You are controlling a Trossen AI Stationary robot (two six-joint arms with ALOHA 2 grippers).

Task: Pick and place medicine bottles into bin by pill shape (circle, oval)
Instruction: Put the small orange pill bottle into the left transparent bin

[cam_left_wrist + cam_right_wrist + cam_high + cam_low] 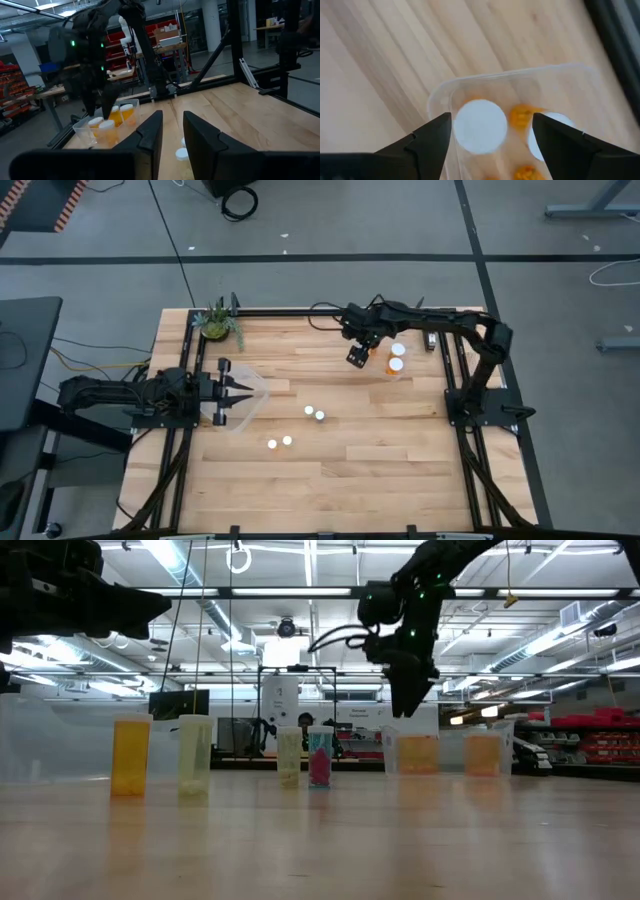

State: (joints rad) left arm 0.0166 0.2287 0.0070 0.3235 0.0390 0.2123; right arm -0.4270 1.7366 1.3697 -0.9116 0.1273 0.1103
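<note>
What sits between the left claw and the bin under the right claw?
High view: four white-capped bottles stand on bare wood between the left claw and the right-side bin; the right claw hangs beside it.

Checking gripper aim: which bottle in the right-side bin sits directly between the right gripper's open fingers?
The white-capped bottle at the clear bin's near corner; the other capped bottle lies beyond one finger of the right gripper.

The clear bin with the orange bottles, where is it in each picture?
High view: clear bin at the table's right side, beside the right gripper.
Low view: right of centre, behind that gripper, bin.
Left wrist view: far left, bin.
Right wrist view: bin directly below the open jaws.
Shared landmark: the white-capped bottles inside.
</note>
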